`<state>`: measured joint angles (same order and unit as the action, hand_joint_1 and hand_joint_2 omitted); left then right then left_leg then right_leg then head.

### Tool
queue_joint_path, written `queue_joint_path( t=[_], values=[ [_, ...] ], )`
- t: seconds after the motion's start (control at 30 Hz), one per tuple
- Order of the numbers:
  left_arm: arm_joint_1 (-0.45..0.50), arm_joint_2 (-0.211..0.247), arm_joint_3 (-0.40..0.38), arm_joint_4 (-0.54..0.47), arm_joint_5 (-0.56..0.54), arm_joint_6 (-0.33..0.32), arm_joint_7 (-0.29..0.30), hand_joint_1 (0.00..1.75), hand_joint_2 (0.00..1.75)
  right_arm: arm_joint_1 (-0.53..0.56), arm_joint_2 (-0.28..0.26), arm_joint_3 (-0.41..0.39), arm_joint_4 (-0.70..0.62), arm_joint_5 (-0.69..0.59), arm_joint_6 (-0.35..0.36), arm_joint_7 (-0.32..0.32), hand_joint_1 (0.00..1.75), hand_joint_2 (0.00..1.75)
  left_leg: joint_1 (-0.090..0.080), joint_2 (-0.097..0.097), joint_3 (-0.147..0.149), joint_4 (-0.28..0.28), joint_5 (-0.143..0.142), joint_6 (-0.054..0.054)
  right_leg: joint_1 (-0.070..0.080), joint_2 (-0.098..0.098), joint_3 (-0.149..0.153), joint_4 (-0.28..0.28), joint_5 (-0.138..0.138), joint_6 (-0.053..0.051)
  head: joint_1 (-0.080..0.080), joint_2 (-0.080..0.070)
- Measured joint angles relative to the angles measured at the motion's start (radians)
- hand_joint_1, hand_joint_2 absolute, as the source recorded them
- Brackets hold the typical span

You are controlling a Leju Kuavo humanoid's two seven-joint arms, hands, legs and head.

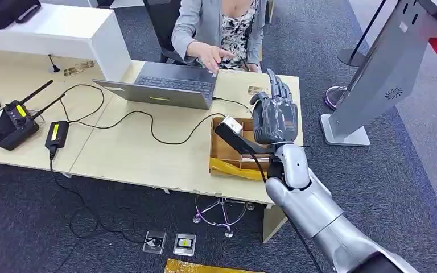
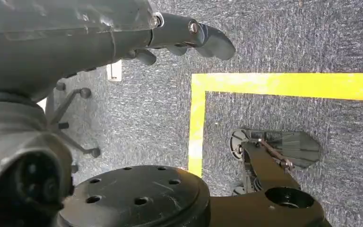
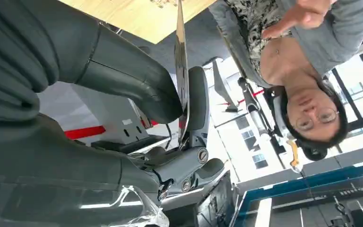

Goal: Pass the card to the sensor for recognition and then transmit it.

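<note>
Your right hand (image 1: 274, 116) raised above the box (image 1: 227, 152) at the desk's (image 1: 125, 148) right end, card (image 3: 181, 71) pinched between thumb and fingers, left hand (image 2: 179, 35) hanging loose, holding nothing.

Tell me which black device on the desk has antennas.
The black radio unit at the desk's far left; the power brick beside it has only cables.

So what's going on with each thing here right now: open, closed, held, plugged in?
Right hand: raised over the desk, pinching the card.
Card: held edge-on between thumb and fingers.
Left hand: hanging over the floor, holding nothing, fingers slightly curled.
Laptop: open, cable plugged in, a person's hand near it.
Cardboard box: open-topped, on the desk.
Black radio unit: lying on the desk.
</note>
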<state>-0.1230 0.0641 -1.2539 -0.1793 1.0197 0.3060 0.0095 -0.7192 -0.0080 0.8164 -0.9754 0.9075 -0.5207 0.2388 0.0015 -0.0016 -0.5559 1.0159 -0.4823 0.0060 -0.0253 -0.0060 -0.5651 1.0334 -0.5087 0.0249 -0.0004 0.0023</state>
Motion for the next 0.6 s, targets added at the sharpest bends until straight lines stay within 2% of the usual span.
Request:
queue_joint_path(
  t=[0.2, 0.37, 0.6],
  values=[
    [0.000, 0.002, -0.010, 0.000, -0.003, -0.002, -0.007, 0.00, 0.00, -0.020, 0.008, 0.003, 0.016, -0.055, 0.038, -0.016, 1.75, 1.75, 0.000, 0.000, 0.000, 0.000, 0.000, 0.000, 0.000, 0.000, 0.000, 0.000, 0.000, 0.000, 0.000, 0.000],
    [-0.002, 0.002, -0.016, 0.000, -0.003, -0.002, -0.019, 0.00, 0.00, -0.068, 0.039, 0.016, 0.118, -0.116, 0.064, -0.040, 1.75, 1.75, 0.000, 0.000, -0.001, 0.000, 0.000, 0.000, 0.000, -0.001, 0.000, 0.000, 0.000, 0.000, 0.000, 0.000],
    [-0.002, 0.003, -0.019, 0.000, -0.017, -0.010, -0.021, 0.00, 0.00, -0.118, 0.063, 0.031, 0.224, -0.135, 0.062, -0.037, 1.75, 1.75, 0.000, 0.000, -0.001, 0.000, 0.000, 0.000, 0.000, 0.000, 0.000, 0.000, 0.000, 0.000, 0.000, 0.000]
  ],
)
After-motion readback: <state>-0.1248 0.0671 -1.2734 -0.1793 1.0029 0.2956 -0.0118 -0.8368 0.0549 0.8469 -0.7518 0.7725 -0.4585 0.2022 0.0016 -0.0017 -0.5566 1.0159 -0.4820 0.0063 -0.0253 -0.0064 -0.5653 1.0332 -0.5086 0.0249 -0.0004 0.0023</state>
